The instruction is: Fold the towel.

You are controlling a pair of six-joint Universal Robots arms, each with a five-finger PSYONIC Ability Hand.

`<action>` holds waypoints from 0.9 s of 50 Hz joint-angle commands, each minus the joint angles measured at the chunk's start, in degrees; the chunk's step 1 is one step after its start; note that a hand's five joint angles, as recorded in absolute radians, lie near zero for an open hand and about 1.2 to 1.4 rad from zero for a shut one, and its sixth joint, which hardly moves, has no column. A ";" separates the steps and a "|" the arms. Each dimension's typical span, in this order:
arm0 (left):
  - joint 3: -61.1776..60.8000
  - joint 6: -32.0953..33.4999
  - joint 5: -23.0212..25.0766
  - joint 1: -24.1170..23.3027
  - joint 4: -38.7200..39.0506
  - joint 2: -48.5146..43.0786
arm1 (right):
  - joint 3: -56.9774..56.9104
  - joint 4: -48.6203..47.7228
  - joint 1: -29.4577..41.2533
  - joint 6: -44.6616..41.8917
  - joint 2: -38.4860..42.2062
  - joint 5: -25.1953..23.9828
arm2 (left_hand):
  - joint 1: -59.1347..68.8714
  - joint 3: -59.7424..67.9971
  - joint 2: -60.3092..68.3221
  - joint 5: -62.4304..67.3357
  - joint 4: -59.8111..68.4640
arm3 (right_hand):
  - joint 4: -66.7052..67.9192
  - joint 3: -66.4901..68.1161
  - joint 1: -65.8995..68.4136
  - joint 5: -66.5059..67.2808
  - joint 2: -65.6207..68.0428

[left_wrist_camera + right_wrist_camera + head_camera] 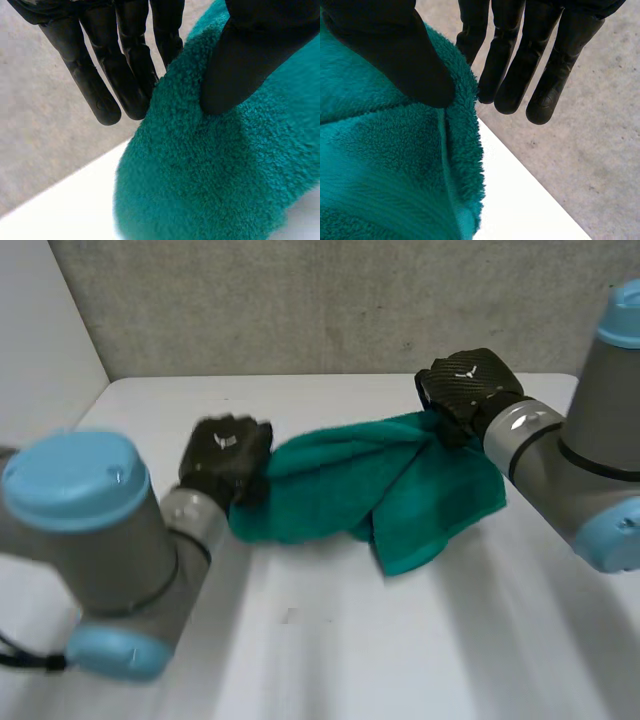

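Teal terry towel [350, 490] hangs bunched and half-doubled above the white table [330, 640], spanning between your two hands. Left hand [225, 455] has the towel's left end. Its thumb [240, 65] presses on top with straight fingers [125, 80] behind the edge, so the cloth is pinched. Right hand [465, 390] is clamped the same way at the towel's far right corner, thumb over the hem and fingers behind it. Both pinches sit close to the edge, probably so you can spread the cloth without dragging the bulk. One flap hangs loose off the towel's near right side. You have plenty of bare table on the towel's near side. The grey wall [300, 300] stands beyond its far side, so work toward the near side.
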 commanded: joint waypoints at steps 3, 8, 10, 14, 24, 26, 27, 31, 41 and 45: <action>-9.54 -9.24 -1.06 -9.21 -0.55 -1.31 | -0.47 -0.04 3.34 0.07 4.51 0.49 | 2.46 -0.19 -0.54 4.67 -0.92 | 11.90 12.56 24.71 13.47 12.78; -7.80 -13.01 -1.06 -8.69 -3.35 -1.57 | 1.99 -0.30 3.87 -0.37 4.25 0.49 | -24.54 -27.19 -27.54 -22.33 -27.92 | 11.90 12.56 24.71 13.47 12.78; -5.60 -13.55 -1.06 -7.37 -4.59 -1.13 | 2.69 -0.39 3.79 -0.37 3.81 0.49 | -41.05 -43.70 -44.05 -38.84 -44.43 | 11.90 12.56 24.71 13.47 12.78; -1.90 -13.02 -0.27 -1.58 -7.31 1.59 | 4.98 -0.57 3.52 -0.63 1.44 -0.03 | -51.20 -53.85 -54.20 -48.99 -54.58 | 11.90 12.56 24.71 13.47 12.78; 5.65 -8.28 8.07 5.20 -7.93 -2.53 | 11.04 -4.61 3.79 -0.63 -10.23 -6.87 | -52.04 -54.69 -55.04 -49.83 -55.42 | 11.90 12.56 24.71 13.47 12.78; 7.85 -5.12 11.06 5.64 -8.02 -5.34 | 11.66 -4.78 3.70 -0.55 -12.35 -8.20 | -52.38 -55.02 -55.38 -50.16 -55.76 | 11.90 12.56 24.71 13.47 12.78; 8.47 -3.98 11.94 5.82 -8.02 -6.13 | 11.92 -4.87 3.70 -0.55 -13.23 -8.56 | -52.38 -55.02 -55.38 -50.17 -55.76 | 11.90 12.56 24.71 13.47 12.78; 11.01 0.67 15.71 7.92 -8.46 -10.34 | 12.54 -5.05 3.78 -0.46 -17.10 -10.05 | -52.55 -55.19 -55.54 -50.33 -55.92 | 11.90 12.56 24.71 13.47 12.78; 15.50 2.98 29.44 9.24 -15.40 -17.92 | 12.89 -4.96 4.31 -0.46 -22.03 -11.20 | -52.72 -55.36 -55.71 -50.50 -56.09 | 11.90 12.56 24.71 13.47 12.78; 16.29 2.62 35.85 9.68 -18.92 -18.88 | 12.89 -4.88 3.70 -0.55 -21.60 -11.20 | -42.12 -44.76 -45.12 -39.90 -45.50 | 11.90 12.56 24.71 13.47 12.78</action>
